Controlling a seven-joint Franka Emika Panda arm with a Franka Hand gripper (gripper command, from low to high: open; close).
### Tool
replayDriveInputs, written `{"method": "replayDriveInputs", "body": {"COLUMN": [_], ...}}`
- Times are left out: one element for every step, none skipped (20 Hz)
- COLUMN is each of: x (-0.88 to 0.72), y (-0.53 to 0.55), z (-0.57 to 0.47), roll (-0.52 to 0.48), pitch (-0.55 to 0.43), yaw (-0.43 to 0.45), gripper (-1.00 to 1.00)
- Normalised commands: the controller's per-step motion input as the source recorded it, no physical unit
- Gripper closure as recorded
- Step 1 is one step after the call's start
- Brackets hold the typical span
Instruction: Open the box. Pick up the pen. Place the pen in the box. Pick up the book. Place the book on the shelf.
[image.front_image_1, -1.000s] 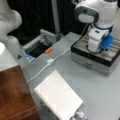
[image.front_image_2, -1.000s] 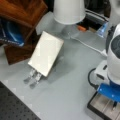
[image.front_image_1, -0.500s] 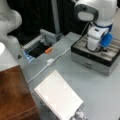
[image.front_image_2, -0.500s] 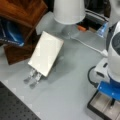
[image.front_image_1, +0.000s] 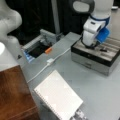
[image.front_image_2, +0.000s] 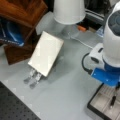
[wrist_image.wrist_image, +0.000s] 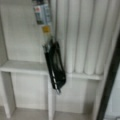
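The box (image.front_image_1: 95, 58) stands open at a front view's right, its divided interior showing. The black pen (image.front_image_2: 113, 101) lies inside it, also seen as a dark sliver (image.front_image_1: 103, 50). In the wrist view the pen (wrist_image.wrist_image: 54, 67) rests across a pale divider of the box (wrist_image.wrist_image: 25, 67). My gripper (image.front_image_1: 91, 45) hangs just above the box's left part, apart from the pen. The white spiral-bound book (image.front_image_1: 58, 97) leans on a small stand, seen again in a front view (image.front_image_2: 46, 56). The reddish-brown shelf (image.front_image_1: 15, 92) stands beside it (image.front_image_2: 22, 10).
A white cable (image.front_image_1: 50, 61) runs across the grey table. An orange piece (image.front_image_1: 48, 50) lies by a grey open channel (image.front_image_1: 40, 47). The lower part of my white arm (image.front_image_1: 7, 20) and its round base (image.front_image_2: 68, 10) stand near the shelf. Metal stand feet (image.front_image_2: 32, 77) stick out below the book.
My arm has lifted a little above the box. The pen, the book and the shelf have stayed where they were.
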Motion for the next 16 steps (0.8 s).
{"method": "replayDriveInputs", "body": {"x": [-0.02,-0.02,-0.02,-0.03,-0.04,-0.06,-0.06,-0.07,-0.08,-0.08,-0.09,-0.09,-0.09,-0.09,-0.08,-0.06], "y": [-0.47,-0.40,-0.42,-0.40,-0.41,-0.42,-0.44,-0.46,-0.49,-0.47,-0.47,-0.44,-0.47,-0.50,-0.47,-0.44], "z": [0.22,0.19,0.21,0.19,0.17,0.14,0.14,0.13,0.13,0.12,0.12,0.12,0.14,0.16,0.16,0.15], "roll": [-0.138,-0.153,-0.167,-0.177,-0.183,-0.194,-0.210,-0.233,-0.289,-0.288,-0.293,-0.293,-0.408,-0.569,-0.585,-0.579], "pitch": [0.069,0.084,0.089,0.085,0.071,0.054,0.061,0.059,0.036,0.026,0.026,0.054,0.072,0.073,0.068,0.060], "yaw": [0.094,0.090,0.092,0.104,0.125,0.151,0.180,0.203,0.241,0.243,0.249,0.315,0.358,0.373,0.351,0.319], "gripper": [-1.00,-1.00,-1.00,-1.00,-1.00,-1.00,-1.00,-1.00,-1.00,-1.00,-1.00,-1.00,-1.00,-1.00,-1.00,-1.00]}}
